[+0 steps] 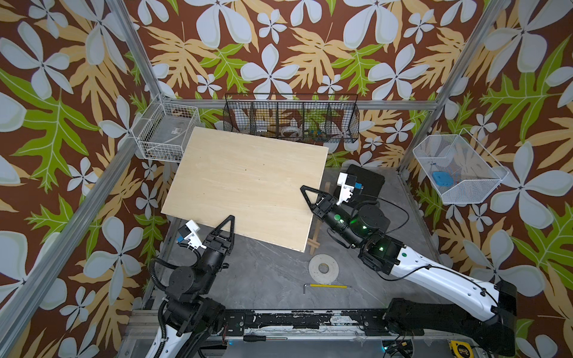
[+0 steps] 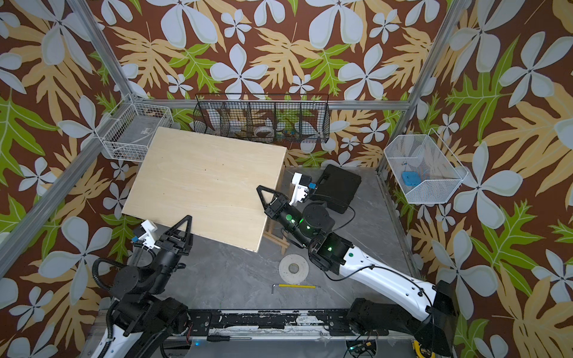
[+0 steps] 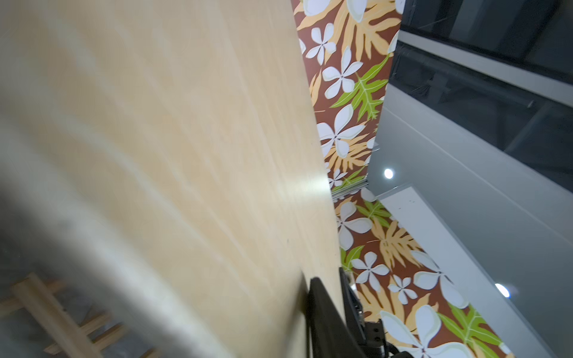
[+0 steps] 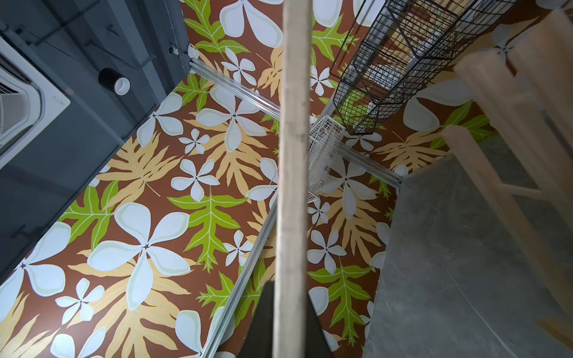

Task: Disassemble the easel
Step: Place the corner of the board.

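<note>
In both top views you have two arms and one large pale board (image 1: pixel 245 189) filling the middle of the frame, tilted above the grey desk (image 1: pixel 273 279). The one easel (image 1: pixel 314 243) is mostly hidden beneath it. Only a few slat ends show past the board's lower right corner and right edge. Your left end effector (image 1: pixel 232 218) sits at the board's lower edge, and your right end effector (image 1: pixel 303 188) at its right edge. Count three baskets: one white grid basket (image 1: pixel 166 134) at upper left, one black basket (image 1: pixel 291 119) at the back, and one white mesh basket (image 1: pixel 459 169) at right. At lower centre lie one grey disc (image 1: pixel 323 268) and one yellow-handled hex key (image 1: pixel 328 285). One black case (image 1: pixel 367 179) sits right of the board.

In the left wrist view, the board (image 3: pixel 155 155) fills the left and centre. Two dark fingers (image 3: pixel 322 325) at the bottom straddle its edge, but you cannot tell whether they pinch it or stand slack. The easel (image 3: pixel 52 313) is blurred at lower left.

In the right wrist view, the board's edge (image 4: pixel 294 155) runs top to bottom as one pale strip. Your right end effector is clenched on it, one dark finger (image 4: pixel 260 328) on each side. The easel (image 4: pixel 483 102) stands blurred at upper right.
</note>
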Tool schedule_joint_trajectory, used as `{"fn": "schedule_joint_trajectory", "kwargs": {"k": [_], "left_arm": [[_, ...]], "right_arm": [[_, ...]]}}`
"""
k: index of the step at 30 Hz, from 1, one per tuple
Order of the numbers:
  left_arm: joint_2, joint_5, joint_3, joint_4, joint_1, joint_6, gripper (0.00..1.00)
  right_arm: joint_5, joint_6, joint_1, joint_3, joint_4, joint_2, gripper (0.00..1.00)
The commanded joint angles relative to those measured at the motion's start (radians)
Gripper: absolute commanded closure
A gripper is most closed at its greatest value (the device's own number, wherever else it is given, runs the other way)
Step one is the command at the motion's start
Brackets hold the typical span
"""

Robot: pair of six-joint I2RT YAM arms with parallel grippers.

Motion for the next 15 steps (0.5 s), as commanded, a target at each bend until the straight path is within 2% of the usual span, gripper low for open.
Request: {"fn": "schedule_joint_trajectory", "kwargs": {"k": [1, 5, 8, 12, 15], "left_arm": [[-0.013, -0.009, -0.002, -0.002, 0.001, 0.113, 0.65], [-0.012, 0.005, -0.015, 0.002, 0.001, 0.111, 0.58], [-0.013, 0.006, -0.002, -0.026, 0.001, 0.133, 0.5], [-0.011, 0.015, 0.021, -0.12, 0.001, 0.181, 0.4], [0.024, 0.01, 0.076, -0.245, 0.001, 0.263, 0.33]], "right_arm": [[-0.017, -0.099, -0.001, -0.014, 0.083, -0.017, 1.0], [-0.013, -0.094, -0.001, -0.039, 0.141, -0.039, 1.0], [-0.002, -0.08, -0.001, -0.063, 0.183, -0.05, 1.0], [0.027, -0.067, -0.001, -0.069, 0.187, -0.059, 1.0], [0.032, -0.074, -0.001, -0.036, 0.14, -0.053, 1.0]]}}
